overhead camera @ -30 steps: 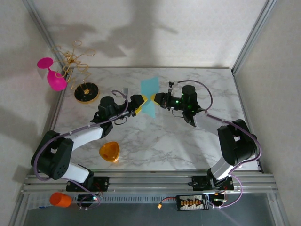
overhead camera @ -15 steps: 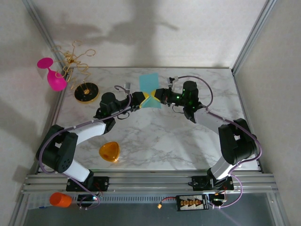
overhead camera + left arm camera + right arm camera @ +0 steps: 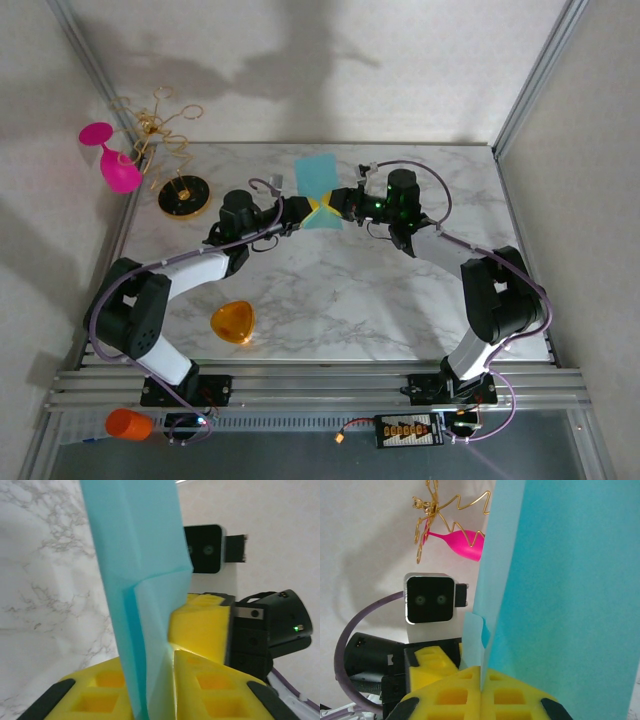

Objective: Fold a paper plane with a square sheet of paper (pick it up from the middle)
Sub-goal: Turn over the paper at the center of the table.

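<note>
Marble table [image 3: 330,300]: left claw [image 3: 309,208] has closed on sheet [image 3: 315,175]; right claw [image 3: 323,205] clamps it.

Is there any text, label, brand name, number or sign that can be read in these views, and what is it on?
No text can be read.
Black box on the near rail: orange markings, too small to read.
Teal paper: no print visible.
Pink glass: no print visible.
Orange piece: no print visible.
</note>
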### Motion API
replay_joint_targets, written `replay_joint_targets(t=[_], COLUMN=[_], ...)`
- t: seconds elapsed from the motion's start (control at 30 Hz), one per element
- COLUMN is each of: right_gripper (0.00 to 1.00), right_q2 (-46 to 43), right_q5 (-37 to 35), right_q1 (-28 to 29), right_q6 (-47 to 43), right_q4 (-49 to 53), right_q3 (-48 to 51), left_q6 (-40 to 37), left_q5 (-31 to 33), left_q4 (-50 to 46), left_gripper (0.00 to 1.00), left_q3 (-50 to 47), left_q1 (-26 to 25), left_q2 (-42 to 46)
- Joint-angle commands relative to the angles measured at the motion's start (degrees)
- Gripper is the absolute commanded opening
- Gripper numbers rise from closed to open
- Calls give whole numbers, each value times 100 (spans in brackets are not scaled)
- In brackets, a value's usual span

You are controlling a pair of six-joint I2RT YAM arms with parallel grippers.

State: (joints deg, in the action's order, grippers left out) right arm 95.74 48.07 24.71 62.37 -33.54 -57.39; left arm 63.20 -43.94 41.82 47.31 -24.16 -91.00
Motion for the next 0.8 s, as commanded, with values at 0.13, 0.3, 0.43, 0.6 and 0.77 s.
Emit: replay_joint_targets(t=[0.13,0.3,0.43,0.6,0.77], right_gripper=[4,10,35,58,68], right_q2=[34,-18,-213,-682,-1124], right_q5=[19,-83,-506,-2129,-3880], right_q1=[-57,-76,-141,-282,-300], right_q6=[-281,-402,-743,-1674,-2055], right_q4=[215,421,1055,2640,3484], right_q3=[-74,-68,-85,-183,-66], left_q6=[-297,-400,-694,-1833,-3324], left_q5=[-60,-84,11,654,2579], left_q4=[-481,-652,-1052,-2970,-5700], left_gripper=[19,12,10,10,9], left_q3=[230,283,365,784,1714], left_q1=[43,45,66,82,14], left_q2=[-107,-113,-67,54,-32])
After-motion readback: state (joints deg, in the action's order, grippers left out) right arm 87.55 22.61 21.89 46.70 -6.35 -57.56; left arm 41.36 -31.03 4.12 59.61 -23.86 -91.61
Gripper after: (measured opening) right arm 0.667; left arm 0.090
